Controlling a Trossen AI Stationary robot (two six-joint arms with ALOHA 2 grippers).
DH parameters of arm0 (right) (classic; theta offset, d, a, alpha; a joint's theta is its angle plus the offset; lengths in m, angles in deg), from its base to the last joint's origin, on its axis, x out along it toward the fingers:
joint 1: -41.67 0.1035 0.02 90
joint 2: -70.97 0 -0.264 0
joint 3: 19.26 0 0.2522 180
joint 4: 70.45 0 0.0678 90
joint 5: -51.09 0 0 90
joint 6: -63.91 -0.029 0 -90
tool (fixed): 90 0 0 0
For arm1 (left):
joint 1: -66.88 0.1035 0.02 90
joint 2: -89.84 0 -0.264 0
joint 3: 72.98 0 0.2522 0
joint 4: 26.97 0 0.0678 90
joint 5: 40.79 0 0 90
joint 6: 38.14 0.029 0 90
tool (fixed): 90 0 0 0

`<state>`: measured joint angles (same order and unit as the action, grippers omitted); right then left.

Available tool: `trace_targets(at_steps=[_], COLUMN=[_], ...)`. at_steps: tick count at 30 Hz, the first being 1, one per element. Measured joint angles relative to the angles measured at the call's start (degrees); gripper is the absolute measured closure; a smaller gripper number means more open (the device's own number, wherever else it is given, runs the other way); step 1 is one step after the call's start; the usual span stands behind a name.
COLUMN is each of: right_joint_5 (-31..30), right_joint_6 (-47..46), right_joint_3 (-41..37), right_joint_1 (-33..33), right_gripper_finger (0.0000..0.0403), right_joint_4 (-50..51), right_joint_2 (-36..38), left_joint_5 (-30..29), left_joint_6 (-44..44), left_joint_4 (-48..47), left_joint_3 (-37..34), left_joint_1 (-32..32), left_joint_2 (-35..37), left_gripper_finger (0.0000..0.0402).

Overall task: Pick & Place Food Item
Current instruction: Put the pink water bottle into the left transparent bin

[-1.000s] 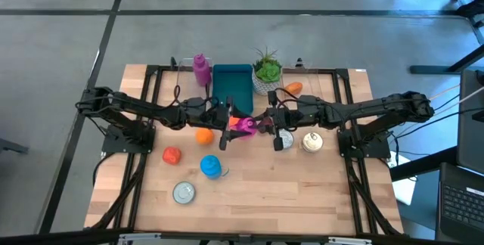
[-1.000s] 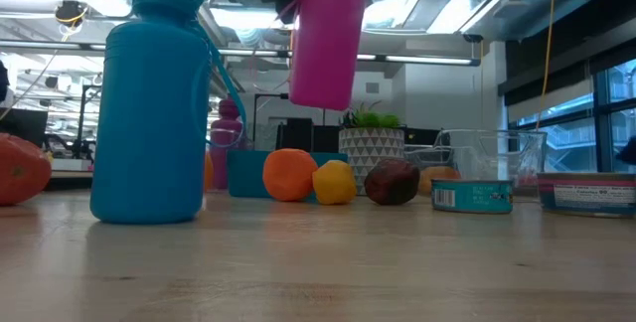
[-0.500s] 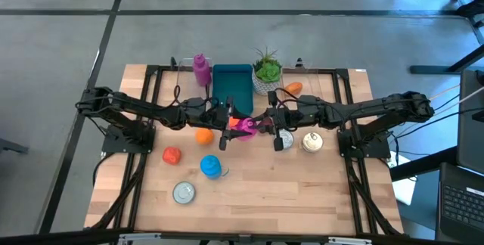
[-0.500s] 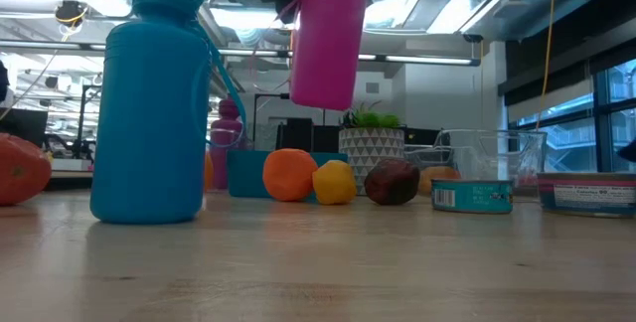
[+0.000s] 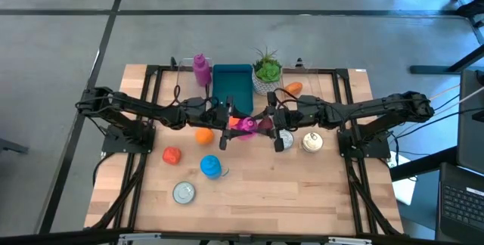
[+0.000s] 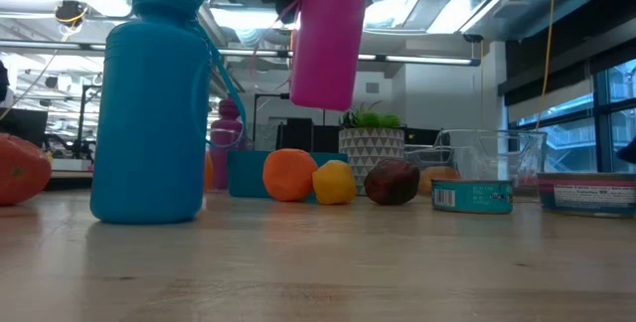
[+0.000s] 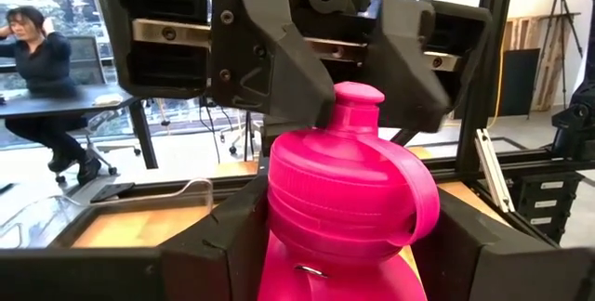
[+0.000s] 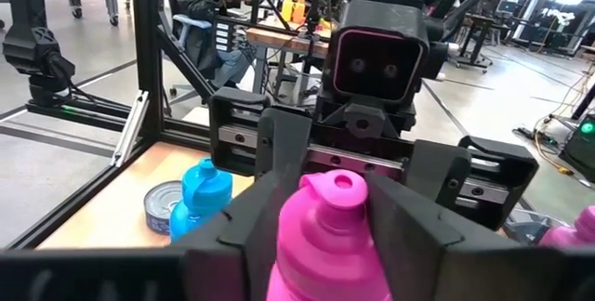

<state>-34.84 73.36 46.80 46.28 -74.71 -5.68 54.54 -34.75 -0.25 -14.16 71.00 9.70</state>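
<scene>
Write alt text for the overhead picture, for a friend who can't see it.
Two dark robot arms reach in from either side of a wooden table and meet at its middle, the left gripper and right gripper both at a bright pink bottle. Around them lie a blue bottle, fruit, tins, a teal tray and a potted plant.

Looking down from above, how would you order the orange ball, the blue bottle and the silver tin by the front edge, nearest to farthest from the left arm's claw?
From the left gripper, mid-table at the hanging pink bottle:
1. Round orange ball-like fruit, just beside it on the left arm's side.
2. Blue plastic bottle, farther toward the table's front.
3. Silver round tin, near the front edge, farthest.
</scene>
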Motion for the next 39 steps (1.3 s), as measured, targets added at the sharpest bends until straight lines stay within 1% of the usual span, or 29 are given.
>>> trace_targets(at_steps=[8, 13, 17, 23, 26, 31, 34, 39], right_joint_5=[0.01, -0.11, -2.95, -12.51, -15.53, -19.86, -23.48, -29.93], right_joint_6=[-0.64, 0.19, 1.40, 5.82, 7.82, 8.76, 7.77, 6.54], right_joint_3=[0.82, 3.17, 4.60, 4.70, 4.70, 4.72, 4.72, 4.72], right_joint_1=[0.01, 0.01, 0.01, 1.40, 3.24, 6.66, 8.71, 11.76], right_gripper_finger=[0.0148, 0.0117, 0.0111, 0.0118, 0.0121, 0.0123, 0.0124, 0.0124], right_joint_4=[0.09, 1.69, 4.04, 4.36, 5.44, 10.70, 14.35, 19.92], right_joint_2=[-0.02, -0.02, 0.02, 2.48, 5.02, 10.12, 12.54, 14.93], left_joint_5=[-0.24, -0.32, -1.52, -3.60, -3.70, -0.97, -0.84, -0.84], left_joint_6=[0.42, 0.86, 3.12, 5.79, 6.30, 6.01, 4.97, 3.22], left_joint_4=[-0.05, -0.05, -1.81, -7.28, -8.96, -9.50, -10.81, -11.02], left_joint_3=[0.00, 0.00, 0.00, 0.00, -0.18, -2.63, -4.84, -10.47], left_joint_1=[0.02, 0.02, 0.02, 0.01, 0.22, 2.74, 5.28, 9.90], left_joint_2=[0.00, 0.00, 1.49, 6.71, 10.20, 18.04, 23.73, 33.79], left_gripper_finger=[0.0203, 0.0203, 0.0203, 0.0203, 0.0203, 0.0203, 0.0203, 0.0203])
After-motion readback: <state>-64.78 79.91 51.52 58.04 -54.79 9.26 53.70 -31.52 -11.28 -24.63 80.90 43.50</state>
